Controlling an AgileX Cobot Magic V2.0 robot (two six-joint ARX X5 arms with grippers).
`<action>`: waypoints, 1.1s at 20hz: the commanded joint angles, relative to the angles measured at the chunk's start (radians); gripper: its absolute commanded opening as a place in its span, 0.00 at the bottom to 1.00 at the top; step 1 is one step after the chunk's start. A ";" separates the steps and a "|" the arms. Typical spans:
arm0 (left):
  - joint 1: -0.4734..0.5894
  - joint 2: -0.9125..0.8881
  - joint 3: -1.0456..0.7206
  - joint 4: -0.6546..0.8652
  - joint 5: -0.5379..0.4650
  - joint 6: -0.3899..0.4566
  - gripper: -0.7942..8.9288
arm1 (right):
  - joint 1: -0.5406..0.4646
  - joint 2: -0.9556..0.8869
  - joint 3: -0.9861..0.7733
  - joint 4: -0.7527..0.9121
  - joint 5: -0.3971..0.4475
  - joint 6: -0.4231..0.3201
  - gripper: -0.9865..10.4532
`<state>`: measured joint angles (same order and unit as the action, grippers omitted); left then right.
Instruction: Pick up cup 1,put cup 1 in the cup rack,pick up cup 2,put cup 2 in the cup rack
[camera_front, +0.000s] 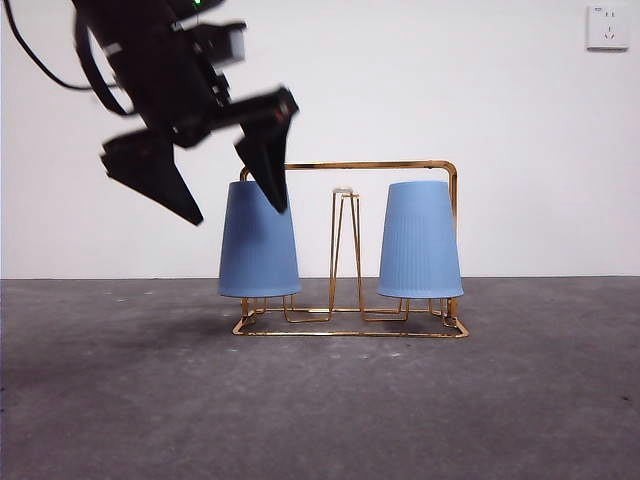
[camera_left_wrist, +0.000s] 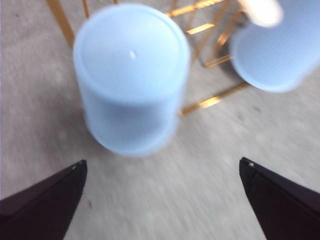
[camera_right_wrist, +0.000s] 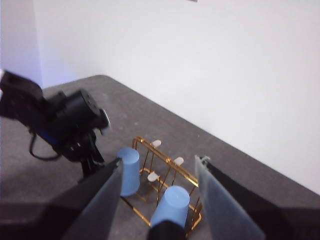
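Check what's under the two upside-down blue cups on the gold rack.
Below each ribbed blue plastic cup only the gold wire rack's flat base and short loop bottoms show. Any prongs inside are covered by the cup walls. The left gripper, fingers spread, hangs beside the left-hand cup.

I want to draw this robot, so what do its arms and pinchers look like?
Both arms are black. The left gripper has two flat jaws shaped like pointy triangles. A boxy black block sits above them, a tiny green light glows near the top, and a thin black cable loops out from the arm. The right gripper has the same kind of wedge jaws; up close they look grey and blurry.
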<state>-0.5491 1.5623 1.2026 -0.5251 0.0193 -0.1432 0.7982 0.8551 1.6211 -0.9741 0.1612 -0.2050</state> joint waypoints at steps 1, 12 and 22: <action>-0.005 -0.049 -0.002 -0.053 0.035 -0.008 0.64 | -0.001 0.005 -0.005 -0.021 0.004 0.027 0.31; -0.006 -0.346 -0.002 -0.291 0.175 -0.018 0.63 | -0.001 0.055 -0.005 -0.237 0.004 0.093 0.31; -0.006 -0.624 -0.002 -0.391 0.333 -0.018 0.61 | -0.001 0.129 -0.005 -0.402 0.003 0.160 0.30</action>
<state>-0.5526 0.9478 1.2026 -0.9154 0.3454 -0.1585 0.7979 0.9821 1.6203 -1.3537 0.1608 -0.0746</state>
